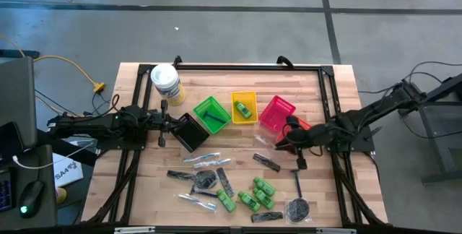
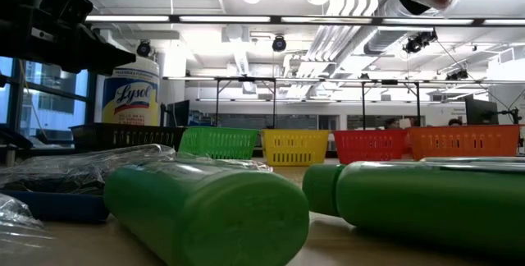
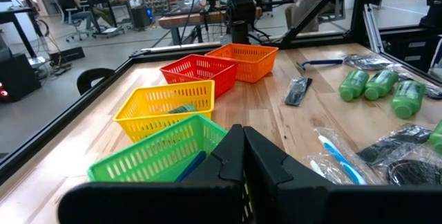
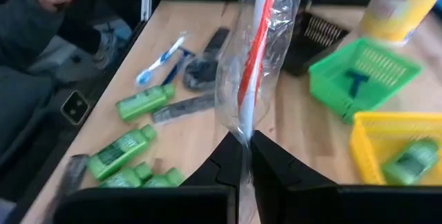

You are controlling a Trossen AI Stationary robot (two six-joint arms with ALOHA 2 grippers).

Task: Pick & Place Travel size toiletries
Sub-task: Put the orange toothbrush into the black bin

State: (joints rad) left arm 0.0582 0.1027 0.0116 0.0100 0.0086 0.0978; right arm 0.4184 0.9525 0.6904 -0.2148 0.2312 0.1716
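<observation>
While its far end runs out of frame, a clear-wrapped stick (image 4: 252, 58) hangs pinched in the right end effector (image 4: 245, 156); the left end effector (image 3: 243, 148) is closed, empty, over the black basket (image 1: 190, 131).

- Bare table (image 1: 238, 147) lies between the basket row and the scattered toiletries (image 1: 245, 191); a pincer could pass there
- Far side: white tub (image 1: 165, 82) and baskets (image 1: 244, 107) stand in a line
- Near edge crowded with green bottles (image 1: 256, 194)
</observation>
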